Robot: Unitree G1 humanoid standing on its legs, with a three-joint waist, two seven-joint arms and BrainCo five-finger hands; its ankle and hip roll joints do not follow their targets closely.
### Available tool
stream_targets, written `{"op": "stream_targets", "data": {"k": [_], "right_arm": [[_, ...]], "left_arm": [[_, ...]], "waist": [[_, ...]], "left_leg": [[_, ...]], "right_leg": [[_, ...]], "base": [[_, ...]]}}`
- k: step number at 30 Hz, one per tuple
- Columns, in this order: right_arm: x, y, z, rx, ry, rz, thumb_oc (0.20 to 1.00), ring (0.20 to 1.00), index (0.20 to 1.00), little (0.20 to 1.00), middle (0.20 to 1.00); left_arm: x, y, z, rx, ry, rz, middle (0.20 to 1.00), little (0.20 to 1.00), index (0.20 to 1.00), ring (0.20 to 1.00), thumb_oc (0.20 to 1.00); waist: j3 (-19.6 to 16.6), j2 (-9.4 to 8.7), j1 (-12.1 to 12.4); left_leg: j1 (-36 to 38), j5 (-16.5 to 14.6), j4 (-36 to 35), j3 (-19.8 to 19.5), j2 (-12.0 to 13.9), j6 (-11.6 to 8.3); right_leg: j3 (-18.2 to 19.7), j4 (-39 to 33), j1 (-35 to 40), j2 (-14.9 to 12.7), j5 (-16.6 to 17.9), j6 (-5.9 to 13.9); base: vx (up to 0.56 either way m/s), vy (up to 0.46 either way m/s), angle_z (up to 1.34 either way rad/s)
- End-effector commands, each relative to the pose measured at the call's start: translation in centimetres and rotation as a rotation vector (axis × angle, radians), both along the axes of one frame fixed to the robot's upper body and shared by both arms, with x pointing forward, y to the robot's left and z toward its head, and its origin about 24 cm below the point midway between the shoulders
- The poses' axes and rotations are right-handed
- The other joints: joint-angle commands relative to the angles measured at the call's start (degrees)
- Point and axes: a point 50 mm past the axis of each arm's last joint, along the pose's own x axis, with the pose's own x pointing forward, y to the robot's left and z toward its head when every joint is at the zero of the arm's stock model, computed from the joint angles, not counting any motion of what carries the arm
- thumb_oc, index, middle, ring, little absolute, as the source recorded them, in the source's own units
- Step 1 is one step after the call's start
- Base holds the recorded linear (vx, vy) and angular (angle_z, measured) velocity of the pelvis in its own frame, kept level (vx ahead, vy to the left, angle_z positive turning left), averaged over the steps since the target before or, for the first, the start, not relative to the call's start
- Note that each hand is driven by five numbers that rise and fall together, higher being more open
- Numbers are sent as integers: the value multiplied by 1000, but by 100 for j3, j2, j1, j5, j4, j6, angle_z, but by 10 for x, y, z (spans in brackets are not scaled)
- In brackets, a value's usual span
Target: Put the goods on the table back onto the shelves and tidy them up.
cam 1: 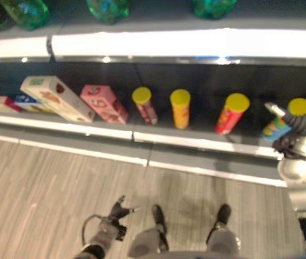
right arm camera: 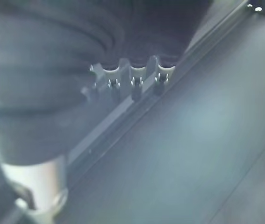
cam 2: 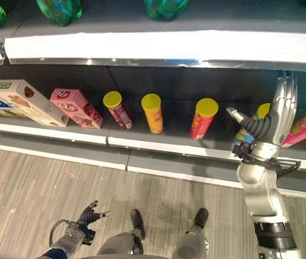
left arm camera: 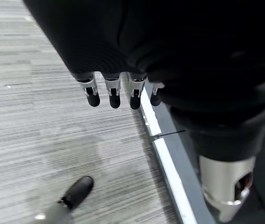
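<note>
Yellow-lidded blue canister [cam 2: 245,133] on the shelf [cam 2: 169,144] sits just behind my right hand [cam 2: 278,116], fingers straight and spread; my left hand [cam 2: 90,215] hangs low, relaxed

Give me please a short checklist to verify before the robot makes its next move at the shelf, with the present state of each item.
1. Right hand free of goods: ok, fingers straight, holding nothing, raised in front of the shelf.
2. Left hand free: ok, relaxed fingers, low over the floor.
3. Yellow-lid cans upright: ok, the red can and the orange can stand straight.
4. Boxes tidy: ok, the pink box and the white box stand upright.
5. Can behind the right hand, the blue can: cannot tell whether the hand touches it.
</note>
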Motion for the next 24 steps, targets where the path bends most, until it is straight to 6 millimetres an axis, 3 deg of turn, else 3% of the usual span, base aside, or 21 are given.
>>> {"op": "stream_targets", "data": {"k": [1, 2, 5, 9, 10, 11, 12, 14, 15, 17, 19, 22, 24], "right_arm": [[-13, -6, 5, 269, 32, 376, 1000, 1000, 1000, 1000, 1000], [-19, -14, -19, 464, 134, 512, 1000, 1000, 1000, 1000, 1000], [-20, -17, -31, 531, 200, 564, 1000, 1000, 1000, 1000, 1000], [-28, -19, -80, 773, 459, 758, 1000, 1000, 1000, 1000, 1000], [-27, -19, -80, 773, 460, 761, 1000, 1000, 1000, 1000, 1000], [-36, -23, -112, 859, 620, 758, 1000, 1000, 1000, 1000, 1000], [-42, -24, -125, 884, 695, 753, 1000, 1000, 1000, 1000, 1000], [-60, -24, -165, 920, 913, 678, 1000, 1000, 1000, 1000, 1000], [-60, -24, -166, 920, 914, 680, 1000, 1000, 1000, 1000, 1000], [-94, -27, -215, 970, 1164, 538, 1000, 1000, 1000, 1000, 1000], [-112, -25, -247, 1046, 1254, 411, 1000, 1000, 1000, 1000, 1000], [-126, -18, -275, 1097, 1326, 248, 1000, 1000, 1000, 1000, 1000], [-127, -16, -279, 1115, 1324, 217, 1000, 1000, 1000, 1000, 1000]], "left_arm": [[5, 17, 2, 16, 14, 45, 1000, 1000, 1000, 1000, 1000], [1, 19, 1, -8, 29, 34, 1000, 1000, 1000, 1000, 1000], [-1, 19, 1, -22, 34, 27, 1000, 1000, 1000, 1000, 1000], [-8, 18, -1, -89, 47, -4, 1000, 1000, 1000, 1000, 1000], [-9, 19, -1, -89, 47, -3, 1000, 1000, 1000, 1000, 1000], [-12, 20, -1, -114, 55, -8, 1000, 1000, 1000, 1000, 1000], [-14, 20, -2, -127, 62, -9, 1000, 1000, 1000, 1000, 1000], [-16, 18, -2, -157, 62, -11, 1000, 1000, 1000, 1000, 1000], [-16, 19, -2, -157, 62, -9, 1000, 1000, 1000, 1000, 1000], [-22, 15, -4, -185, 73, -29, 1000, 1000, 1000, 1000, 1000], [-25, 12, -5, -197, 81, -34, 1000, 1000, 1000, 1000, 1000], [-25, 11, -7, -194, 87, -32, 1000, 1000, 1000, 1000, 1000], [-24, 10, -6, -196, 86, -32, 1000, 1000, 1000, 1000, 1000]], "waist": [[-202, -45, -142], [-305, -120, -221], [-354, -154, -241], [-515, -266, -256], [-516, -267, -260], [-559, -313, -249], [-583, -326, -244], [-615, -362, -209], [-615, -366, -214], [-652, -403, -156], [-659, -417, -134], [-679, -409, -110], [-673, -411, -109]], "left_leg": [[298, -378, 12, 233, 473, -627], [369, -363, 1, 321, 509, -663], [410, -364, 1, 370, 522, -682], [592, -376, 1, 488, 565, -731], [595, -376, 1, 490, 565, -732], [686, -388, 1, 534, 575, -742], [720, -385, 1, 549, 584, -749], [774, -374, 1, 552, 599, -755], [776, -375, 1, 553, 600, -756], [882, -407, 1, 542, 607, -751], [951, -427, 1, 539, 605, -735], [1042, -452, 1, 545, 595, -708], [1079, -466, 1, 551, 588, -699]], "right_leg": [[346, 341, 11, -245, -300, 396], [345, 249, 78, -199, -252, 402], [357, 206, 119, -177, -233, 402], [400, 152, 250, -113, -244, 379], [401, 151, 253, -112, -245, 379], [412, 130, 339, -95, -257, 369], [398, 128, 373, -87, -271, 365], [389, 155, 418, -67, -308, 355], [390, 155, 420, -66, -310, 355], [361, 173, 526, -66, -335, 342], [367, 185, 577, -59, -341, 338], [380, 203, 637, -60, -357, 327], [397, 206, 655, -58, -364, 325]], "base": [[71, -20, -18], [54, -15, -19], [33, -12, -24], [46, -15, -24], [34, -6, -11], [44, -8, -8], [49, -14, 3], [14, -20, 4], [17, -16, -4], [48, -18, -7], [49, -19, 0], [32, -13, -5], [23, -10, -23]]}}
